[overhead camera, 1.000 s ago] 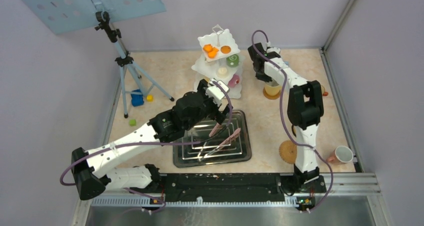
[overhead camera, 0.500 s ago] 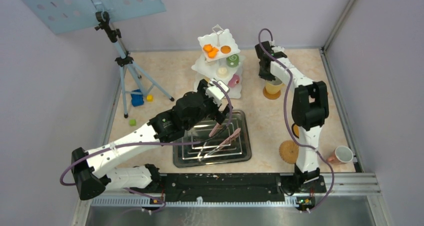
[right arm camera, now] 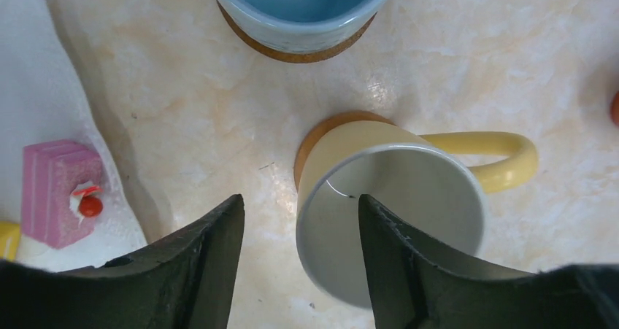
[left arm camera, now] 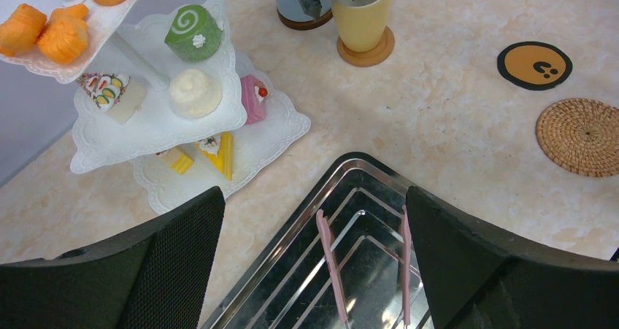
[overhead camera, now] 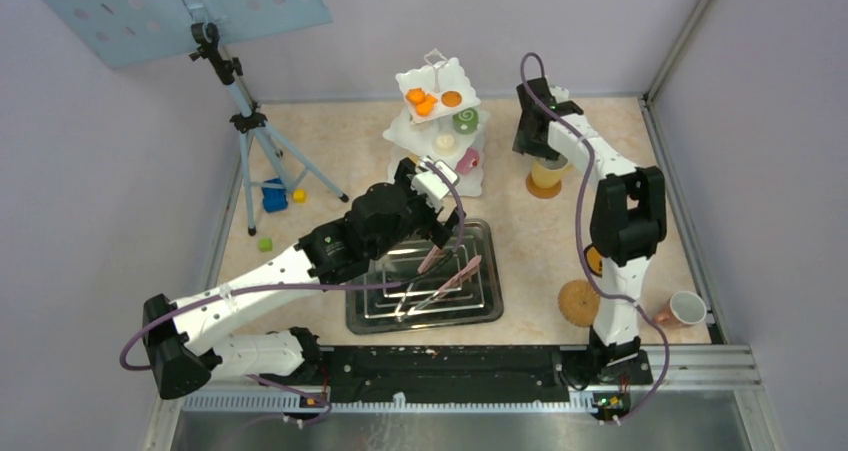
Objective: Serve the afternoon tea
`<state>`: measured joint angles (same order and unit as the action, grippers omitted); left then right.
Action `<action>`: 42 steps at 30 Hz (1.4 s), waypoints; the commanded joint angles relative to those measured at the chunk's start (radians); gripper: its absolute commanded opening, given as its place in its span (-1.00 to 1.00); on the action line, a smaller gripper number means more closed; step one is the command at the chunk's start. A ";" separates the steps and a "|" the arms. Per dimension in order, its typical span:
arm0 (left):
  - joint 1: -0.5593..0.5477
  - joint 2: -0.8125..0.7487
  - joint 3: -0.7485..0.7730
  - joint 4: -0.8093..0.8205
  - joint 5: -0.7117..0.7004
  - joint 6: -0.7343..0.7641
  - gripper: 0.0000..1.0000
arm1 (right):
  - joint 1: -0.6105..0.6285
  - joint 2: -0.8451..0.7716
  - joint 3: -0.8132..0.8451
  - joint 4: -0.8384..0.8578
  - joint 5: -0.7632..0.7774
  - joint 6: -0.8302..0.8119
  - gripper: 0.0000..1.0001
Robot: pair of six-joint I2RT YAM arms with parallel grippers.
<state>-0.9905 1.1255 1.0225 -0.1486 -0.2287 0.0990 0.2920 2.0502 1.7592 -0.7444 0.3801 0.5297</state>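
Observation:
The yellow mug stands upright on a round brown coaster, handle to the right. My right gripper hangs open just above it: one finger over the mug's mouth, the other outside, neither pressing the rim. Behind it, the blue mug sits on its own coaster. The white three-tier stand carries orange, green swirl and pink pastries. Wide open and holding nothing, my left gripper hovers over the steel tray.
The steel tray holds pink tongs. A woven coaster and a pale mug lie at the near right, and an orange-and-black coaster is mid right. A tripod and small blocks stand on the left.
My right gripper rose slightly at the yellow mug, and its jaws spread off the rim. The left arm has not moved.

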 commanded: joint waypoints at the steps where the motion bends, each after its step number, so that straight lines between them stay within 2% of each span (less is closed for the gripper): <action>1: -0.005 -0.001 -0.001 0.053 0.004 -0.008 0.98 | -0.005 -0.173 0.057 -0.021 -0.010 -0.088 0.22; 3: -0.005 0.001 -0.001 0.054 0.003 -0.007 0.97 | -0.003 -0.249 0.055 -0.059 0.007 -0.134 0.35; 5: -0.005 0.003 -0.001 0.054 0.003 -0.008 0.97 | -0.004 -0.367 -0.019 -0.058 0.041 -0.185 0.56; 6: -0.005 0.005 -0.001 0.053 0.004 -0.007 0.97 | -0.005 -0.435 -0.089 -0.041 0.069 -0.210 0.67; 9: -0.005 0.009 0.000 0.052 0.004 -0.010 0.97 | -0.016 -0.647 -0.363 0.042 0.099 -0.209 0.83; 13: -0.005 0.014 0.001 0.052 0.004 -0.012 0.97 | -0.120 -0.859 -0.740 0.109 0.009 -0.110 0.87; 17: -0.007 0.015 0.002 0.050 0.011 -0.015 0.97 | -0.224 -0.956 -0.936 0.117 -0.068 0.019 0.86; 21: -0.006 0.013 0.002 0.049 0.012 -0.016 0.97 | -0.350 -0.952 -1.033 0.111 -0.085 0.140 0.86; 25: -0.007 0.010 0.003 0.049 0.014 -0.018 0.97 | -0.471 -0.918 -1.110 0.179 -0.194 0.169 0.86; 29: -0.008 0.008 0.002 0.047 0.015 -0.019 0.97 | -0.522 -0.901 -1.159 0.245 -0.213 0.170 0.86; 36: -0.008 0.011 0.004 0.049 0.020 -0.019 0.97 | -0.520 -0.851 -1.206 0.355 -0.340 0.148 0.70; 42: -0.008 0.013 0.005 0.049 0.018 -0.020 0.97 | -0.394 -0.772 -1.160 0.473 -0.374 0.213 0.67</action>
<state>-0.9939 1.1393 1.0225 -0.1482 -0.2237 0.0952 -0.1818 1.2152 0.5659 -0.3988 0.0845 0.6842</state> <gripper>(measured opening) 0.987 0.840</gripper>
